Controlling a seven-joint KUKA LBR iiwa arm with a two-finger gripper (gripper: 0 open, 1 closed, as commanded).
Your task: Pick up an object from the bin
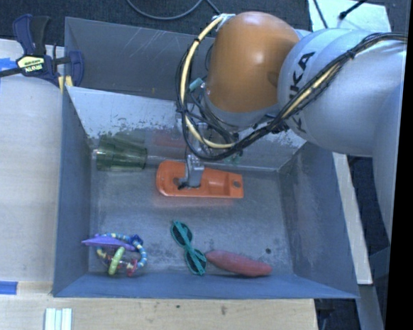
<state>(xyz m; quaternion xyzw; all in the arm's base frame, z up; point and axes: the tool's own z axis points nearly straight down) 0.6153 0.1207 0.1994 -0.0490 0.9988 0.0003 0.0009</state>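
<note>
The claw (192, 175) stood on the left part of a flat orange thing (218, 186) lying mid-bin (73, 207), toward the far wall. Whether the claw was open or closed, I could not tell. A green cup (120, 154) lay far left. Teal glasses (188, 246) lay near.

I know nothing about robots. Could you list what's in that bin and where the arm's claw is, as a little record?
bin: grey metal
gripper: down at the orange thing's left part; hold unclear
orange thing: flat, long, mid-bin towards the back
green cup: on its side, back left
teal sunglasses: front middle
red oblong thing: front, right of the sunglasses
multicoloured toy: front left corner
</note>
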